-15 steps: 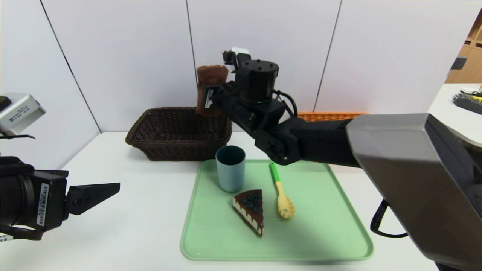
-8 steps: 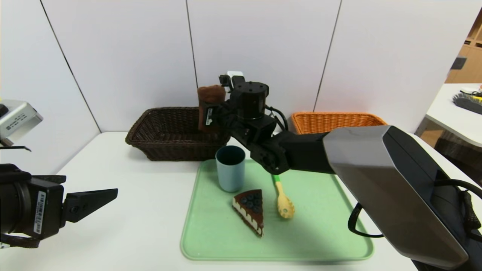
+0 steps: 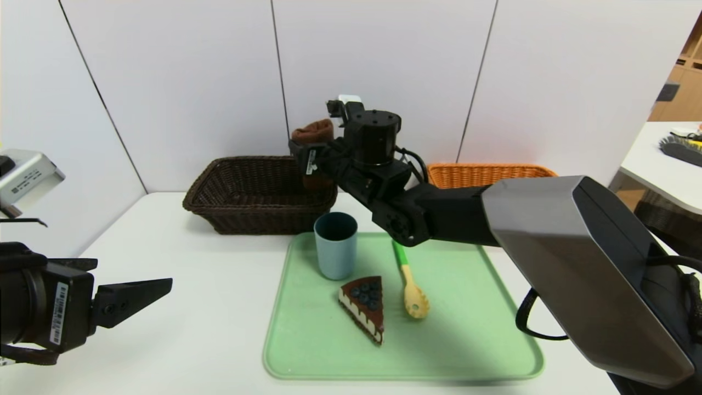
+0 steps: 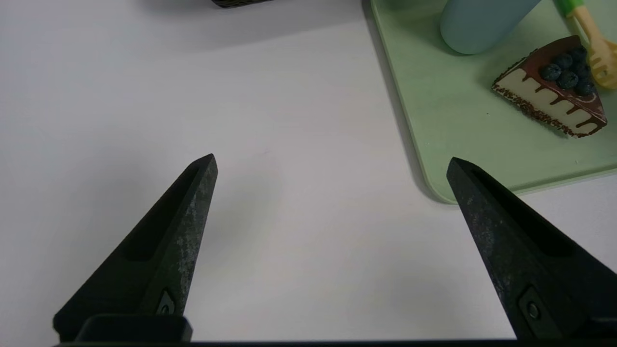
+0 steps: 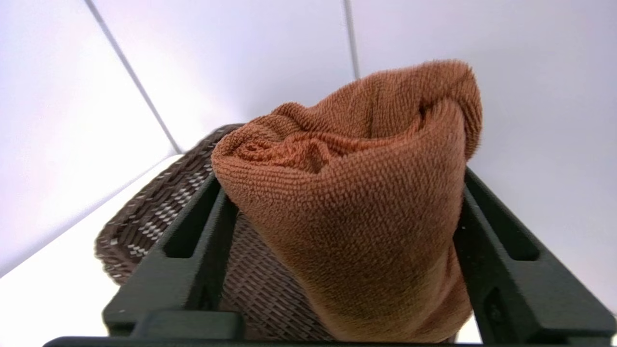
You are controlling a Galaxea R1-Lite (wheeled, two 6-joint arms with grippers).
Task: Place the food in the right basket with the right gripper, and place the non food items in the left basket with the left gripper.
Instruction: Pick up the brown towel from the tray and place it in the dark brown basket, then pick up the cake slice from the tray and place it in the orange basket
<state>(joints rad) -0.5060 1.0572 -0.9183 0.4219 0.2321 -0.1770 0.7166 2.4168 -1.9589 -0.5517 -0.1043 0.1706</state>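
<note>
Lower than a second ago, the rolled brown terry towel (image 5: pixel 356 231) is now at the right end of the dark brown woven wicker basket (image 3: pixel 258 214), between the right gripper's (image 5: pixel 342 178) widely parted fingers; whether both touch it, I can't tell. Chocolate-topped toy cake slice (image 3: pixel 364 307), blue-grey plastic cup (image 3: pixel 336 252) and yellow slotted spoon with green handle (image 3: pixel 410 285) sit on the pale green tray (image 3: pixel 466 345). Behind the right arm is the orange woven wicker basket (image 3: pixel 482 174). Off to the left, the left gripper (image 4: pixel 332 156) hangs over the white table (image 3: pixel 181 307), fingers spread.
</note>
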